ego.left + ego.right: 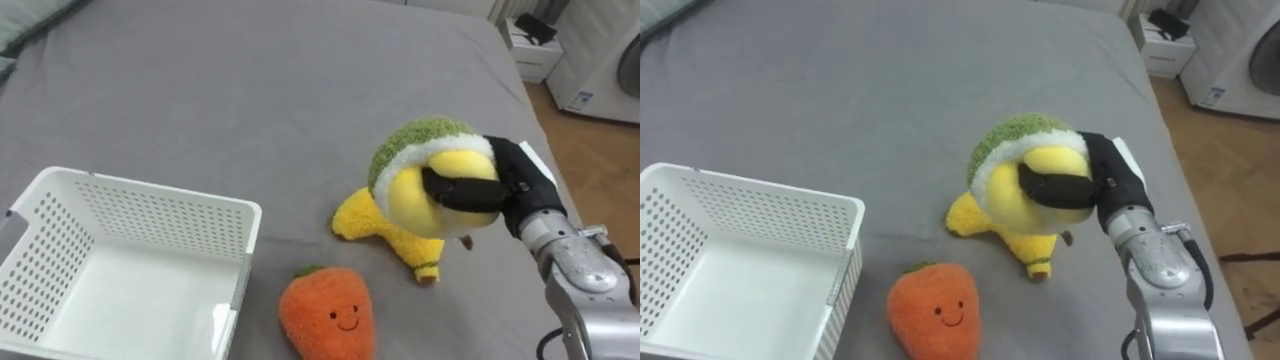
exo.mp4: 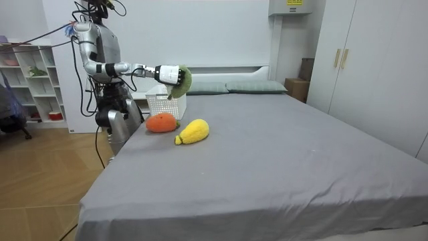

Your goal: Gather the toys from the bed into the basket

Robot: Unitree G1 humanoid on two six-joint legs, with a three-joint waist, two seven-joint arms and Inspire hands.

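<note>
Even, soft light falls on the grey bed (image 1: 250,80), with only faint shadows beside the basket (image 1: 150,215) and carrot (image 1: 327,318).

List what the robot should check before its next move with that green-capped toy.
1. Grip: right hand curled round the green-capped plush: ok.
2. Plush held clear of the bed: ok, by the room view.
3. White basket upright, with room inside: ok.
4. Plush above the basket: not ok, it hangs to the basket's right.
5. Bed cleared: not ok, the carrot plush and yellow plush lie on it.
</note>
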